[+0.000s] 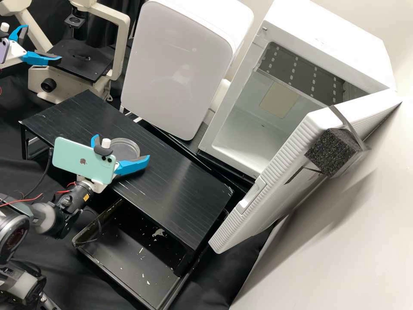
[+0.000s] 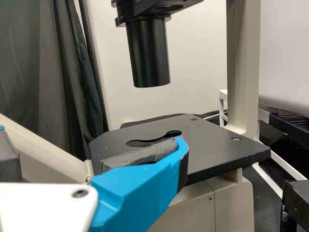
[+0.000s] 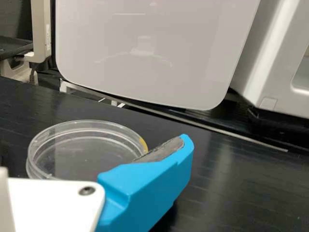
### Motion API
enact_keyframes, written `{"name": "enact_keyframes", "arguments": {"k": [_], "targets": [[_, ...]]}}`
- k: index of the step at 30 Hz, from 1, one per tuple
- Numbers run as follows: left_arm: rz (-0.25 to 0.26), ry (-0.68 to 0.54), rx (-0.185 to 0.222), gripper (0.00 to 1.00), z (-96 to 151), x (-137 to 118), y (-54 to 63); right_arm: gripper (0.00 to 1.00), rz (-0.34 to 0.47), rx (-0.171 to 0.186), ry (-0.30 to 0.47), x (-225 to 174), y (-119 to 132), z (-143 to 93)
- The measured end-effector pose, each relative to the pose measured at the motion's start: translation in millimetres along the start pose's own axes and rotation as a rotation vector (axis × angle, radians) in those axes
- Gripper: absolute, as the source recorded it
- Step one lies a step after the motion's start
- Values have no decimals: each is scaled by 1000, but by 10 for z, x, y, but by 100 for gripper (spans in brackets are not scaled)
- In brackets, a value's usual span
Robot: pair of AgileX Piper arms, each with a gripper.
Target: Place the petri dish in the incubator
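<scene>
black platform (image 1: 180, 172), pale wall (image 1: 383, 17)

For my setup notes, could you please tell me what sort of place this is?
Probably a biology laboratory: there is a microscope, a clear petri dish on a black stand, and a white incubator with its door open.

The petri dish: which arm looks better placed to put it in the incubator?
Probably the right: the right gripper, open, straddles the petri dish, nearer the open incubator; the left gripper is over by the microscope.
</scene>
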Motion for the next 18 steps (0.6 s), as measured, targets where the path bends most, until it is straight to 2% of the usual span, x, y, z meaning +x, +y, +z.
{"name": "enact_keyframes", "arguments": {"k": [4,5,18], "targets": [[0,0,0,100,0,0,0,100,-6,12,4,1,-1,6],[0,0,0,100,0,0,0,0,-6,12,4,1,-1,6],[0,0,0,100,0,0,0,0,-26,41,21,23,-8,4]]}}
